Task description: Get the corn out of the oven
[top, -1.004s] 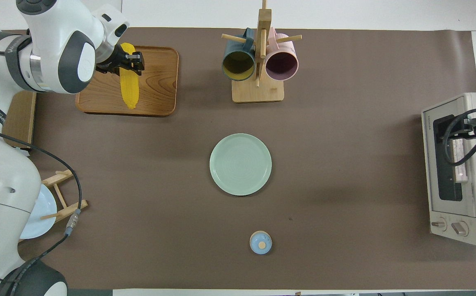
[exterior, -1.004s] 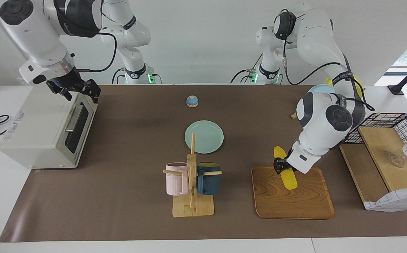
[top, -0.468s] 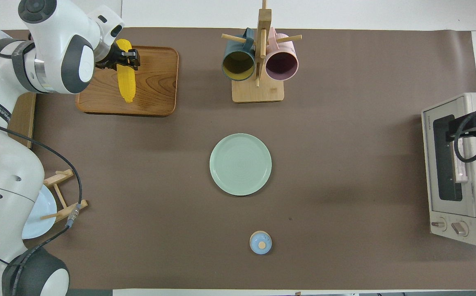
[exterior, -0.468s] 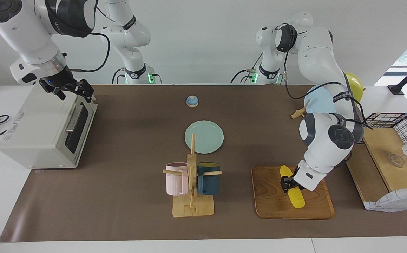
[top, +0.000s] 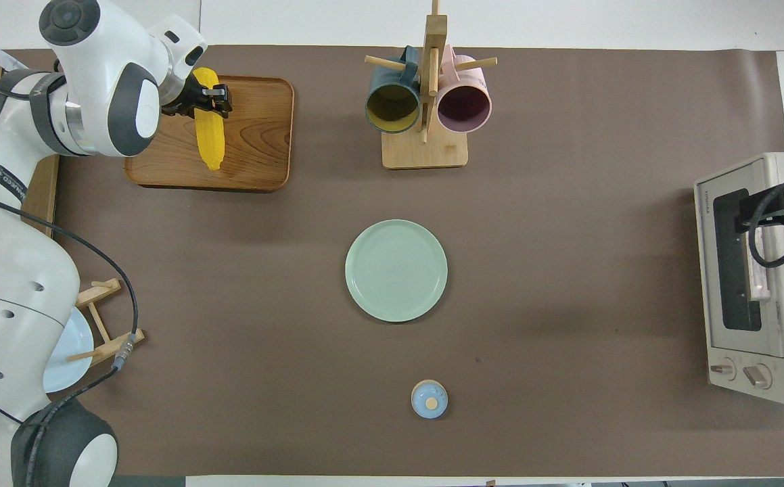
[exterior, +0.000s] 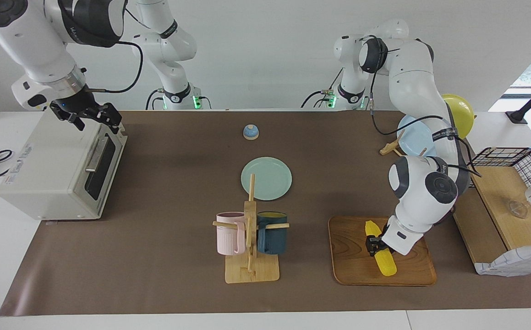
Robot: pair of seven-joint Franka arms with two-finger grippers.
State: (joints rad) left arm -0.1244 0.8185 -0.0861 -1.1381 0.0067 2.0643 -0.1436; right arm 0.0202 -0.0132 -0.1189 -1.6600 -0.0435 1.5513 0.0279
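The yellow corn [exterior: 382, 259] is out of the oven and lies slanted on the wooden tray [exterior: 352, 256]. My left gripper [exterior: 374, 244] is shut on the corn's upper part; both also show in the overhead view, the corn [top: 210, 138] and the gripper [top: 210, 101]. The off-white oven [exterior: 41, 174] stands at the right arm's end of the table with its dark glass door closed. My right gripper [exterior: 92, 118] hangs open and empty over the oven's top edge, above the door; it also shows in the overhead view [top: 770, 210].
A wooden mug stand [exterior: 250, 238] with a pink and a dark blue mug stands beside the tray. A green plate [exterior: 266, 178] and a small blue lidded piece [exterior: 250, 132] lie mid-table. A wire rack with wooden shelves [exterior: 503, 201] and a plate stand [exterior: 418, 133] are at the left arm's end.
My left gripper has lowered the corn onto the tray and carried it away from the robots. My right gripper has drawn back a little from the oven door.
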